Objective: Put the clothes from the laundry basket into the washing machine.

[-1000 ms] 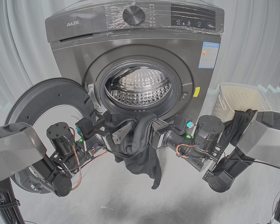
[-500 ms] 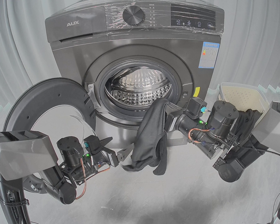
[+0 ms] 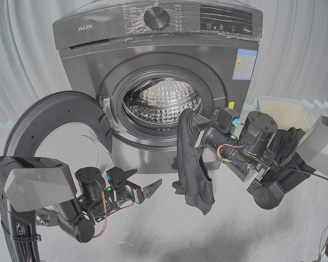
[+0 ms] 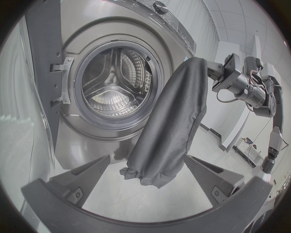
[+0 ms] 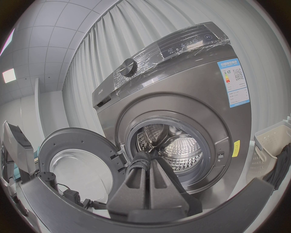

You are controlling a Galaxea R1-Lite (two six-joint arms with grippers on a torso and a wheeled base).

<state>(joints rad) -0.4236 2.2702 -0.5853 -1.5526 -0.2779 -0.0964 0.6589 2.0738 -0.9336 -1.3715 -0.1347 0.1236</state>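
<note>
My right end effector [image 3: 196, 127] is clamped on the bunched top of the black garment [image 3: 193, 171], just before the mouth of the washing machine [image 3: 95, 64]. The cloth hangs limp, and I judge it light and soft, so this high hold suits it. My left end effector [image 3: 142, 178] is spread apart and empty, low before the washing machine.

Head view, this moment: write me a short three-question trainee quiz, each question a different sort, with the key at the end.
1. Multiple choice: where is the dark garment? A) inside the drum; B) hanging from the right gripper before the open washing machine; C) spread flat on the floor.
2. True or false: more dark clothing hangs over the rim of the laundry basket.
3. Fill in: the left gripper is ____ and holds nothing.
Key: 1 B; 2 true; 3 open.
</note>
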